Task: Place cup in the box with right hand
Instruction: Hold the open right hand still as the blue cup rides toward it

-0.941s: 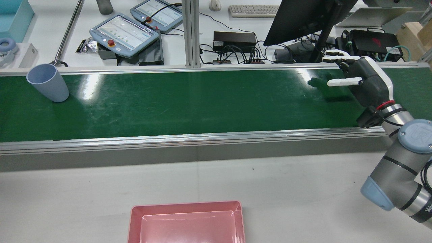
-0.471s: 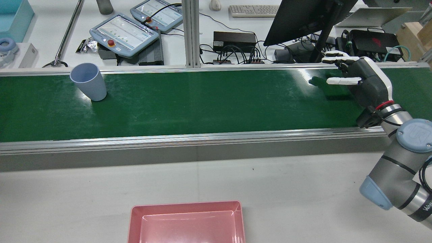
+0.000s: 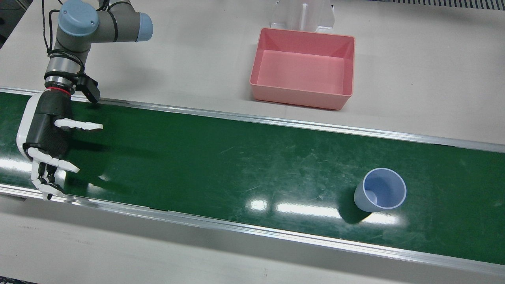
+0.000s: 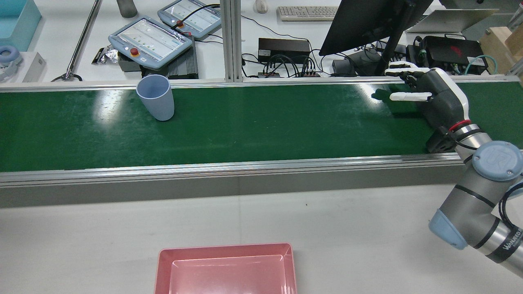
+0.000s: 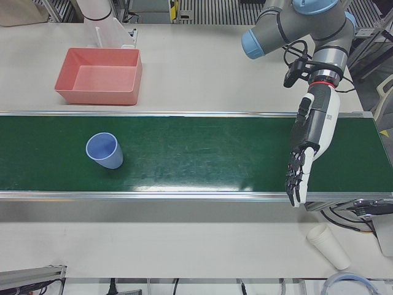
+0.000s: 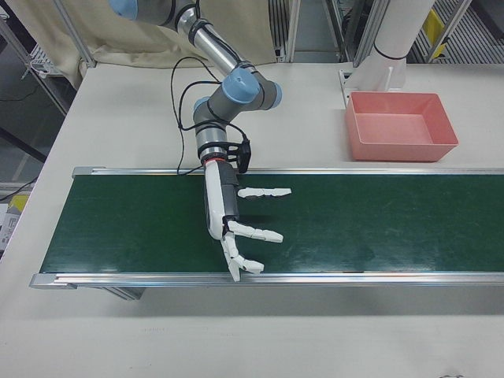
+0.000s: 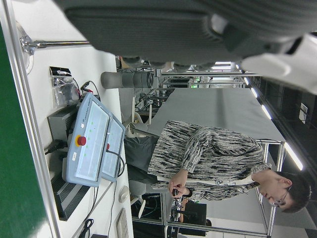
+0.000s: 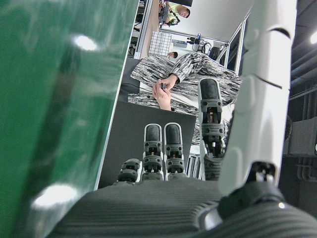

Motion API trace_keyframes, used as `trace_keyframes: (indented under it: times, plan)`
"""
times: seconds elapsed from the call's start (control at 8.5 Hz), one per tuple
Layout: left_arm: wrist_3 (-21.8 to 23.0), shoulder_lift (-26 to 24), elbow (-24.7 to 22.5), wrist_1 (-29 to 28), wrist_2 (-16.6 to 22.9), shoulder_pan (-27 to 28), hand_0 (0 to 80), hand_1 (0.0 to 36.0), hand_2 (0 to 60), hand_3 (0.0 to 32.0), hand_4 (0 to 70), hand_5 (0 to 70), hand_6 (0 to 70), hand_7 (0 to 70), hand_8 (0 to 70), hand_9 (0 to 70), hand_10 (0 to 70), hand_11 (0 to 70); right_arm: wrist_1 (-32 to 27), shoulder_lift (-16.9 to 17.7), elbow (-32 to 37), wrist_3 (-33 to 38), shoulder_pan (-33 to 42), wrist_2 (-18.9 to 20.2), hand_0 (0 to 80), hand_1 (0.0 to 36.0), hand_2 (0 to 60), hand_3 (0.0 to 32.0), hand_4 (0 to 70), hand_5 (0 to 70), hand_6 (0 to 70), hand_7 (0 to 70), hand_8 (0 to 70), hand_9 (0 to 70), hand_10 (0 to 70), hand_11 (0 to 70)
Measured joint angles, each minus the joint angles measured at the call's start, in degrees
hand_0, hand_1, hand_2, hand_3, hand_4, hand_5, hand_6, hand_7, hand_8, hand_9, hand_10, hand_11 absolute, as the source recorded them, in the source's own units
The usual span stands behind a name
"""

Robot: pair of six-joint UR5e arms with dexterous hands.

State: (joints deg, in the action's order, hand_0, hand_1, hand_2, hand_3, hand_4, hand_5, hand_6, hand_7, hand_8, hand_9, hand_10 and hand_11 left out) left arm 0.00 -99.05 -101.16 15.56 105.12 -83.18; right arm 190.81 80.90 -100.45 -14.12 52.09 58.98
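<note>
A pale blue cup [image 4: 155,98] stands upright on the green belt [image 4: 261,126], also in the front view [image 3: 380,191] and left-front view [image 5: 104,150]. The pink box [image 4: 224,250] sits empty on the grey table before the belt, also in the front view [image 3: 300,96]. My right hand [image 4: 437,96] hovers open just above the belt, fingers spread, far to the cup's right in the rear view; it also shows in the front view [image 3: 47,138] and right-front view [image 6: 224,213]. My left hand [image 5: 310,141] is open over the belt's other end, apart from the cup.
Metal rails [image 3: 276,122] edge the belt on both sides. Behind the belt's far rail are teach pendants [image 4: 149,41], a monitor [image 4: 367,20] and cables. Paper cups [image 5: 328,246] lie off the belt near the left hand.
The cup has travelled rightward along the belt in the rear view, closer to my right hand. The right hand has shifted slightly left in the rear view and stays open.
</note>
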Motion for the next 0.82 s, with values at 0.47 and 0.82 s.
trace_keyframes:
  times: [0.47,0.82]
  plan:
    - [0.02,0.0,0.0,0.0,0.0,-0.02,0.0,0.0,0.0,0.0,0.0,0.0,0.0,0.0,0.0,0.0,0.0,0.0,0.09,-2.12,1.34,-0.09,-0.55,0.24,57.6,17.5,6.7,0.0,30.0,7.1,9.2,36.3,15.1,24.9,2.4,5.1]
    - [0.0,0.0,0.0,0.0,0.0,-0.02,0.0,0.0,0.0,0.0,0.0,0.0,0.0,0.0,0.0,0.0,0.0,0.0,0.54,-1.77,0.85,-0.06,-1.35,0.34,57.2,20.2,10.6,0.0,22.3,7.4,8.8,34.7,15.1,24.6,0.3,2.2]
